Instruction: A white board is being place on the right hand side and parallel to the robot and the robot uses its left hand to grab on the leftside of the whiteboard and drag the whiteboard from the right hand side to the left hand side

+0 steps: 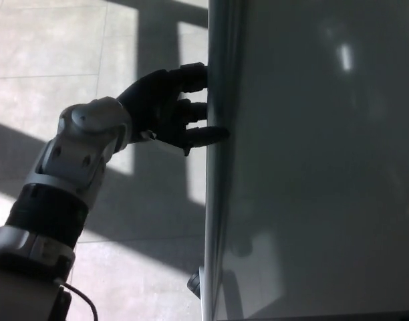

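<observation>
Head view shows the left hand point(166, 107) with its fingers point(191, 75) spread, not holding anything, their tips touching the left edge of the whiteboard point(311, 167). That whiteboard fills the picture's right side, above the tiled floor point(51, 60).

whiteboard point(311, 167) cut off top, right, bottom; grip unclear.

One head camera looks steeply down, close beside the whiteboard point(311, 167).
</observation>
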Tool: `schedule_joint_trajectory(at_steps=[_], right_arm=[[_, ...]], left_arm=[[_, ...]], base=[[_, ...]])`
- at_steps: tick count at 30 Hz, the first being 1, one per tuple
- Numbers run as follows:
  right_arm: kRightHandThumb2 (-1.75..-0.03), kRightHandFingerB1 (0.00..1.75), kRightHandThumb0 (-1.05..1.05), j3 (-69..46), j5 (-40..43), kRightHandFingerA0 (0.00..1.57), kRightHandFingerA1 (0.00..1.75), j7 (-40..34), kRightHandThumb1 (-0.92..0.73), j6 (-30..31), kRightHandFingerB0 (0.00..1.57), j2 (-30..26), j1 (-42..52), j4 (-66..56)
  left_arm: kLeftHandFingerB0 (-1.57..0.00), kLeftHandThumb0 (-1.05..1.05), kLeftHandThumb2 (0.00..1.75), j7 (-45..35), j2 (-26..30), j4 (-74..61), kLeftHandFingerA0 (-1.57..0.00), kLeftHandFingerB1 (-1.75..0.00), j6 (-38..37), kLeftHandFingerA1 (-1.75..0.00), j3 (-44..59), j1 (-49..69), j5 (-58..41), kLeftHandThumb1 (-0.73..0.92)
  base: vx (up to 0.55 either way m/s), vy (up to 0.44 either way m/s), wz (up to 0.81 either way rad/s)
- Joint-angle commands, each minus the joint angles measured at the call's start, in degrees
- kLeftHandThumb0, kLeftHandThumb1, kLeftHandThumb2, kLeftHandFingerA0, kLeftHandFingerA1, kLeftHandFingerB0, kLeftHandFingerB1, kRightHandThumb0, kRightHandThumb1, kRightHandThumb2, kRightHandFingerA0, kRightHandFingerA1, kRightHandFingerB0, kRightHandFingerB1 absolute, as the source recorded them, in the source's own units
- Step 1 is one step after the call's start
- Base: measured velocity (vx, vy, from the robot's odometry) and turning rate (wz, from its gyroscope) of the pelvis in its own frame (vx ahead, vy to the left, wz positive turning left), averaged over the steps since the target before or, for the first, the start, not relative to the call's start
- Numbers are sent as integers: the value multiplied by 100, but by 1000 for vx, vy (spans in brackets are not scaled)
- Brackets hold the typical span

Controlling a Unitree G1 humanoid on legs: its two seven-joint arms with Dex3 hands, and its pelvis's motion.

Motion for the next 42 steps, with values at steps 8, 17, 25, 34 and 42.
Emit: schedule_joint_trajectory(at_steps=[8,17,25,34,42], right_arm=[[-91,67,-46,-32,128,71,98,87,-72,18,20,-71,53,26],[-92,68,-47,-4,119,69,99,79,-70,-10,21,-81,82,-20],[-92,70,-49,-7,161,75,100,119,-69,55,22,-54,19,16],[-91,69,-50,129,-39,68,100,77,-69,-73,18,-219,-125,25],[-88,70,-53,82,113,68,102,234,-68,-86,20,-214,-224,249]], left_arm=[[0,-60,76,158,-399,99,0,-13,515,-22,90,-451,61,37],[-3,-66,71,331,-570,407,-8,-12,408,-40,108,-625,132,37],[-35,-32,60,528,-918,461,-76,-32,170,-45,199,-432,25,63],[-95,-34,61,-607,-446,698,-100,-72,-700,-51,153,-175,19,69],[-101,-32,61,-1094,-26,892,-106,-59,-634,-51,343,-89,-189,65]], base=[[0,0,0],[0,0,0],[0,0,0],[0,0,0],[0,0,0]])
